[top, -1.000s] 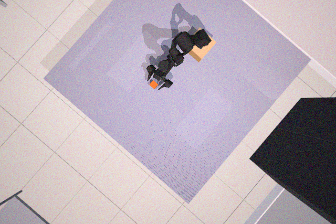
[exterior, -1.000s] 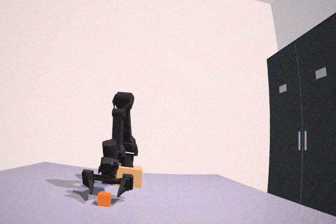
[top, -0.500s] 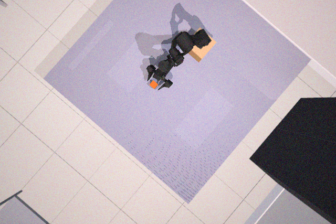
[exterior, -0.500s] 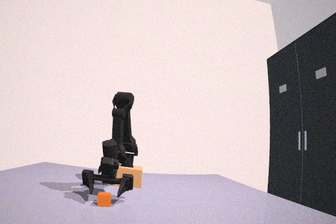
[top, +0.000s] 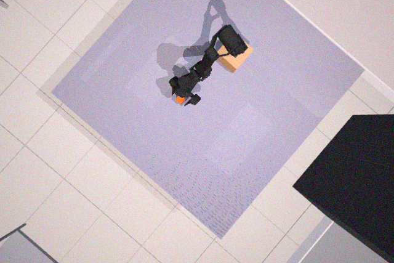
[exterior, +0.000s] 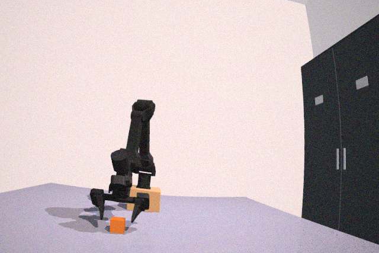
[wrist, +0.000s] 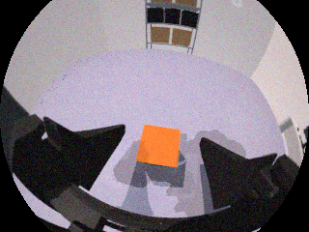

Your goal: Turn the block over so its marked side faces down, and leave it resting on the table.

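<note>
1 orange block (exterior: 117,224) rests flat on the lavender table (exterior: 214,229), and every other place is given from it. No mark shows on any face of the block visible in the 3 views; its top face in the wrist view (wrist: 158,146) is plain orange. The gripper (exterior: 118,220) hangs directly above and slightly behind the block, spread wide and holding nothing. Its 2 dark fingers (exterior: 100,205) point down, 1 on either side of the block, and neither touches it. In the wrist view the block sits between the fingers with table showing on both sides. From above, the gripper (top: 183,100) covers part of the block (top: 180,100), leaving 1 orange corner visible. Behind the block, the black arm (exterior: 139,140) rises from a tan base box (exterior: 153,198). Far to the block's right stands a tall black cabinet (exterior: 339,146). In the wrist view a shelf unit (wrist: 150,22) stands against the far wall beyond the block.
</note>
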### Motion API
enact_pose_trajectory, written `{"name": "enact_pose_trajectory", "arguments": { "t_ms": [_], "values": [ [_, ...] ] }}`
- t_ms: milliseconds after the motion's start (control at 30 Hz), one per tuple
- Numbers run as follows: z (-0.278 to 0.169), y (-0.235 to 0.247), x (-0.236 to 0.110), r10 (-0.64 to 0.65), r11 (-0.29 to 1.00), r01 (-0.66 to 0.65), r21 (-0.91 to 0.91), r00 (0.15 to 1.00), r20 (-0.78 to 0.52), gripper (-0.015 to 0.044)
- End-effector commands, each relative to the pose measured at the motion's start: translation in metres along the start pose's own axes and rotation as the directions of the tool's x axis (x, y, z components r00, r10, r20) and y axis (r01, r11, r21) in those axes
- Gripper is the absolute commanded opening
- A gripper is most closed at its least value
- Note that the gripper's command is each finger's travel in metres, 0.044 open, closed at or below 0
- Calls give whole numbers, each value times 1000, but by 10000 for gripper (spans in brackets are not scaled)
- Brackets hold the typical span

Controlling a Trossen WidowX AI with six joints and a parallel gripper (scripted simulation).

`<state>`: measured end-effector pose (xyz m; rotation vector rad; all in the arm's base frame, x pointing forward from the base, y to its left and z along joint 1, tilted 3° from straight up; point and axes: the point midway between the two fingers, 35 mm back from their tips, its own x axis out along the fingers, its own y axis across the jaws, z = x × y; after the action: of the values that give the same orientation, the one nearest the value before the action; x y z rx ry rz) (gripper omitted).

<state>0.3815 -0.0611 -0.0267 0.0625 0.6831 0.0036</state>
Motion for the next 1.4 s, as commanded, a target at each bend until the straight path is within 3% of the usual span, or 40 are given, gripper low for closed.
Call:
{"name": "enact_pose_trajectory", "arguments": {
  "t_ms": [0,100,700,933,1200,1367],
  "values": [
    [34,3,-52,-13,1000,8,-23,974,-225,440],
    [28,5,-60,-7,1000,2,-16,959,-283,440],
    [30,4,-58,-7,1000,2,-14,953,-303,440],
    [51,2,-43,-7,1000,4,-6,862,-507,440],
    [70,4,-42,-12,1000,4,-12,700,-714,440],
    [73,4,-44,-14,1000,3,-15,663,-748,440]
  ]
}}
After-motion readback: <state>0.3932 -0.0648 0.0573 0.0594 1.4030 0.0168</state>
